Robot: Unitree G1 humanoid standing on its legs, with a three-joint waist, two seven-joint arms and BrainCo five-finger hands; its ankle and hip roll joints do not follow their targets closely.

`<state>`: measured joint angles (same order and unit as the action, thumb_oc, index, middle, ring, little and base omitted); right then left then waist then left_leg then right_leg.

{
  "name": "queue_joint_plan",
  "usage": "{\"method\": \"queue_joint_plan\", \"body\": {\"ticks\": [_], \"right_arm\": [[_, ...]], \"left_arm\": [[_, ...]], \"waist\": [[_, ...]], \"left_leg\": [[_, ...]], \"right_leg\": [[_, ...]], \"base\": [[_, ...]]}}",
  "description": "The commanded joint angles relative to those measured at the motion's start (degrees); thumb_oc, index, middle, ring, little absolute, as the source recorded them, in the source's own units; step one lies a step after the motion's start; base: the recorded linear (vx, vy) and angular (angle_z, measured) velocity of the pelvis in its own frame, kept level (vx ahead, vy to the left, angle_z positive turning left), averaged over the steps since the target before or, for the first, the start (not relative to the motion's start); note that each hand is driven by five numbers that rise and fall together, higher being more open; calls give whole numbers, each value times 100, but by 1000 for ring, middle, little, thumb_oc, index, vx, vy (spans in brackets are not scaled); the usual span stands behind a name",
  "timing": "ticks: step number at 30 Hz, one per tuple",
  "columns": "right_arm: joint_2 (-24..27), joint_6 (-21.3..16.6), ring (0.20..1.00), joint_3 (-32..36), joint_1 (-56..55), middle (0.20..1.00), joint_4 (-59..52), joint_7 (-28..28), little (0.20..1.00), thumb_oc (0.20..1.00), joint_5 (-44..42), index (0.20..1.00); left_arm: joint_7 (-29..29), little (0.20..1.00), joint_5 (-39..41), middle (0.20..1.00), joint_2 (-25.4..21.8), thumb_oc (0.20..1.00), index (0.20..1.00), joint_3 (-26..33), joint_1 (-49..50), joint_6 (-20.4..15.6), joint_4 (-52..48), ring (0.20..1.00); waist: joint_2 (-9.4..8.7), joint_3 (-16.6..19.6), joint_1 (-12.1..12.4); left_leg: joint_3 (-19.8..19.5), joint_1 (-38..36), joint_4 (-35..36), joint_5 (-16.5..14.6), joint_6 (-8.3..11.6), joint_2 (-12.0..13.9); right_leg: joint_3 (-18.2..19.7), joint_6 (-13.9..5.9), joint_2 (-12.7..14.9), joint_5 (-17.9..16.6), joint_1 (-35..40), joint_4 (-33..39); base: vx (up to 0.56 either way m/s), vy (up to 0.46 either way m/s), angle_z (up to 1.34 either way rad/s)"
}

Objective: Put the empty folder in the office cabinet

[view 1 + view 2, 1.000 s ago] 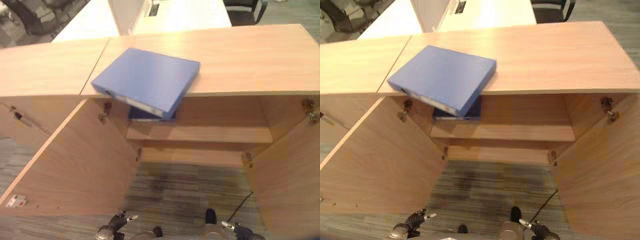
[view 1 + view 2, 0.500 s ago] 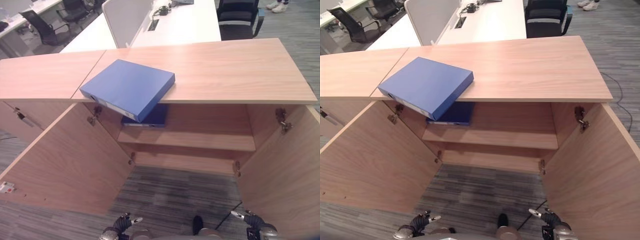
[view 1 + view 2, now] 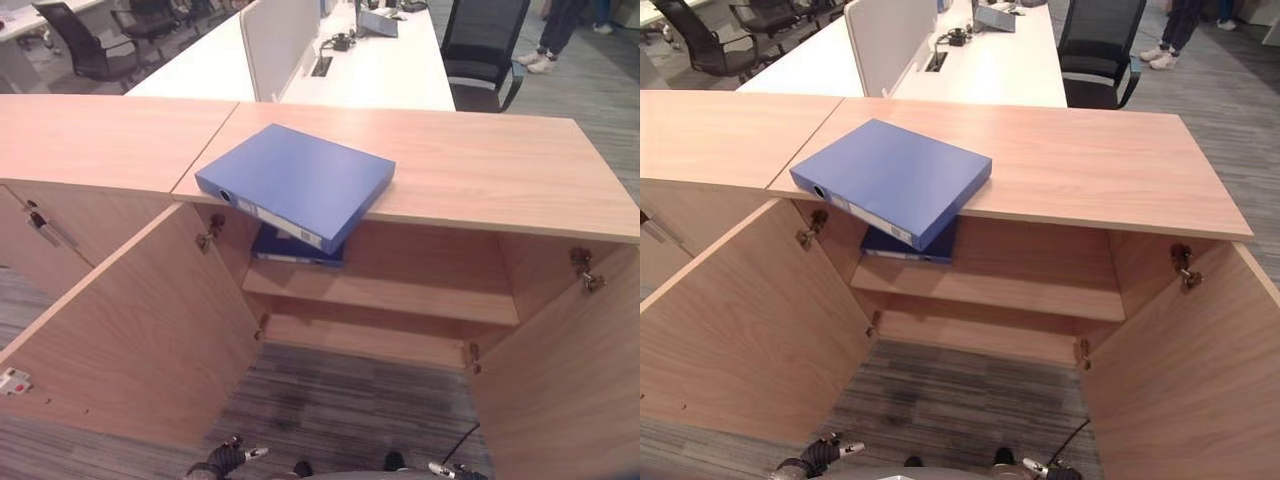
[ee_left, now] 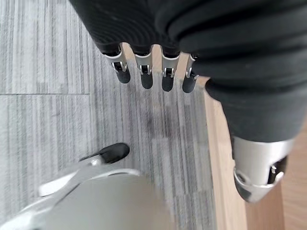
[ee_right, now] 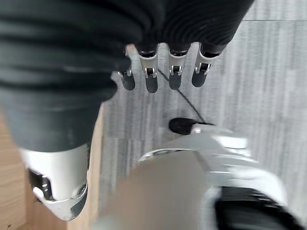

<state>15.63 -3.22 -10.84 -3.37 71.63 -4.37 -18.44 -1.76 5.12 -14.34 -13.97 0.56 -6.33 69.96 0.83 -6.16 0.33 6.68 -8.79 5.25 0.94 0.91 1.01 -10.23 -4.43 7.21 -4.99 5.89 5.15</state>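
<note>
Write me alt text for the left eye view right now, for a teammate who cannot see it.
A blue folder lies flat on top of a wooden office cabinet, one corner jutting past the front edge. Both cabinet doors stand open; a second blue folder lies on the upper shelf inside. The left robot hand and right robot hand hang low near the floor, holding nothing.

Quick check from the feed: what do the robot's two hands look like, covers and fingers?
Both match. The left hand has a dark ribbed cover over its palm and thumb base, a row of silver fingers with dark rounded tips, and a thicker silver thumb set apart. The right hand is the same: dark ribbed cover, silver dark-tipped fingers, silver thumb. I see no markings on either.
</note>
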Motion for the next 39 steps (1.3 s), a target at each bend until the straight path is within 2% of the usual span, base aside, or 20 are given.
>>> {"method": "queue_joint_plan", "body": {"ticks": [1,6,7,11,16,17,18,19,21,22,24,31,32,39], "right_arm": [[246,-51,1000,-82,269,1000,205,8,1000,1000,197,1000],[301,-34,1000,-59,281,1000,237,13,1000,1000,225,1000],[342,-38,1000,-53,297,1000,251,10,1000,1000,233,1000],[391,-26,1000,-37,296,1000,298,10,1000,1000,275,1000],[450,-70,1000,53,296,1000,333,79,1000,1000,233,1000],[453,-102,1000,95,300,1000,321,126,1000,1000,215,1000],[454,-171,1000,194,336,1000,293,245,1000,1000,188,1000],[451,-170,1000,191,329,1000,295,246,1000,1000,189,1000],[449,-224,1000,312,349,1000,261,326,1000,1000,177,1000],[415,-219,1000,381,314,1000,270,353,1000,1000,209,1000],[335,-230,1000,373,239,1000,220,380,1000,1000,264,1000],[234,-273,1000,208,73,1000,47,414,1000,1000,213,1000],[192,-295,1000,157,66,1000,28,405,1000,1000,162,1000],[171,-332,1000,120,28,1000,31,404,1000,1000,97,1000]], "left_arm": [[-15,1000,-213,1000,76,1000,1000,-125,-223,-52,238,1000],[-38,1000,-204,1000,69,1000,1000,-125,-188,-38,242,1000],[-32,1000,-185,1000,61,1000,1000,-112,-194,-44,252,1000],[-15,1000,-132,1000,61,1000,1000,-69,-194,-69,242,1000],[286,1000,-79,1000,-80,1000,1000,-62,-337,-236,-572,1000],[533,1000,-272,1000,-191,1000,1000,-86,-419,-301,-1021,1000],[808,1000,-676,1000,-414,1000,1000,-144,-485,-319,-1924,1000],[806,1000,-678,1000,-419,1000,1000,-144,-471,-308,-1937,1000],[920,1000,-1292,1000,-778,1000,1000,-128,-329,-344,-3225,1000],[1068,1000,-1736,1000,-1082,1000,1000,29,-168,-388,-3974,1000],[1628,1000,-2731,1000,-1467,1000,1000,202,-89,-412,-4808,1000],[2461,1000,-4027,1000,-1781,1000,1000,506,-89,-290,-5678,1000],[2694,1000,-4419,1000,-1875,1000,1000,573,-111,-263,-5845,1000],[2940,1000,-4707,1000,-1999,1000,1000,757,-146,-208,-6103,1000]], "waist": [[114,-124,-32],[149,-167,-33],[153,-221,7],[158,-219,33],[199,-211,49],[201,-226,71],[190,-282,110],[189,-276,109],[171,-315,158],[160,-334,205],[133,-317,247],[58,-222,189],[35,-176,178],[10,-129,158]], "left_leg": [[83,60,-25,-157,353,268],[54,8,-27,-170,356,301],[-88,52,-72,-160,346,280],[-178,75,-97,-181,345,270],[-187,51,-117,-180,363,299],[-203,59,-131,-173,370,305],[-242,132,-183,-114,377,312],[-245,84,-163,-165,383,315],[-268,157,-216,-133,387,320],[-281,159,-236,-152,397,333],[-297,135,-236,-181,410,351],[-339,-38,-155,-260,419,368],[-346,-106,-127,-286,424,381],[-339,-188,-102,-323,426,394]], "right_leg": [[38,-296,80,727,292,-216],[115,-290,38,721,236,-239],[195,-275,-7,706,161,-262],[245,-268,-38,699,148,-222],[227,-261,-63,704,212,-127],[206,-256,-73,711,217,-130],[174,-248,-82,678,180,-153],[173,-256,-86,727,226,-137],[137,-260,-88,695,191,-150],[113,-268,-97,706,222,-136],[104,-262,-124,749,297,-112],[138,-231,-162,845,425,-138],[153,-215,-173,866,459,-145],[177,-221,-188,861,500,-134]], "base": [[30,-33,-4],[-11,-44,-8],[-40,-33,-11],[0,-54,-10],[27,-45,-9],[-48,-55,0],[-11,-55,0],[-55,-50,1],[-19,-46,7],[24,-60,5],[66,-56,1],[63,-30,5],[80,-38,0],[19,-9,-1]]}}
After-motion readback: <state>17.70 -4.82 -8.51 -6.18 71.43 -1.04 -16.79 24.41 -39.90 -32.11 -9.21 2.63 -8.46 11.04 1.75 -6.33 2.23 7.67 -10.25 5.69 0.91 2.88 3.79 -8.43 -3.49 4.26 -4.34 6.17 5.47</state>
